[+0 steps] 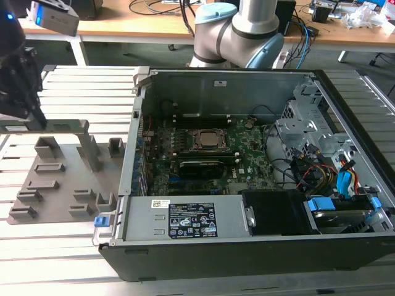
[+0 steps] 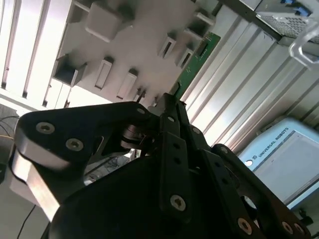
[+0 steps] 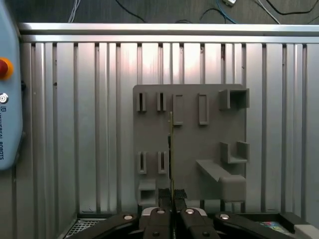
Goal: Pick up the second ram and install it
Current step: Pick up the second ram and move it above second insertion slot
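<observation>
The second ram [image 3: 171,144] is a thin green board seen edge-on in the first wrist view, running out from my fingertips over the grey holder plate [image 3: 209,134]. In the second wrist view its green face [image 2: 198,62] reaches from the fingertips toward the plate's slotted blocks. My gripper [image 3: 172,198] [image 2: 172,99] is shut on it near the middle. In the exterior view the gripper [image 1: 31,114] hangs at the far left, above the back left corner of the holder plate [image 1: 62,179].
The open computer case [image 1: 247,246] lies to the exterior view's right of the plate, with its motherboard [image 1: 203,154] and silver power supply [image 1: 185,225] showing. The robot's base [image 1: 237,31] stands behind the case. A teach pendant [image 3: 7,99] lies on the slatted aluminium table [image 3: 99,124].
</observation>
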Robot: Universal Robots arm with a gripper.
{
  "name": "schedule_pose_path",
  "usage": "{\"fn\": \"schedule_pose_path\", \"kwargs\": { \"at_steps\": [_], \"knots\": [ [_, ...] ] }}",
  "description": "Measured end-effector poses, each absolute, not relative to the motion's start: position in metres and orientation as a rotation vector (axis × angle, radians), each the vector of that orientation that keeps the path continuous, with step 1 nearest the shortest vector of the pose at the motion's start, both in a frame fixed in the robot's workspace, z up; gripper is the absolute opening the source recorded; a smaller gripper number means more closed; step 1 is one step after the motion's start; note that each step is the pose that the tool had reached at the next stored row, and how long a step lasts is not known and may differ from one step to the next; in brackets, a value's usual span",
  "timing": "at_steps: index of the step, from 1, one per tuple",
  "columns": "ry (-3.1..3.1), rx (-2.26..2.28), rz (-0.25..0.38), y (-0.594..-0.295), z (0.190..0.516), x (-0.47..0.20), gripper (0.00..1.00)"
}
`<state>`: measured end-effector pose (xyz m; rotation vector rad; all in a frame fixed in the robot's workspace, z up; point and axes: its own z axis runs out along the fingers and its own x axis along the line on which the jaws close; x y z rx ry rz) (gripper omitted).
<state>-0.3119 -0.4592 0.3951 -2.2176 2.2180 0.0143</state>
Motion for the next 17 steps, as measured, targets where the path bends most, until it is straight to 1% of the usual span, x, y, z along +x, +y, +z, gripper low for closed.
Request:
{"fn": "schedule_pose_path", "kwargs": {
  "at_steps": [6,9,17],
  "knots": [
    [2.206,-2.205,0.053,-0.459,0.394,-0.282,0.14],
    [2.21,-2.209,0.063,-0.459,0.393,-0.246,0.14],
    [2.211,-2.21,0.069,-0.459,0.393,-0.214,0.14]
  ]
}}
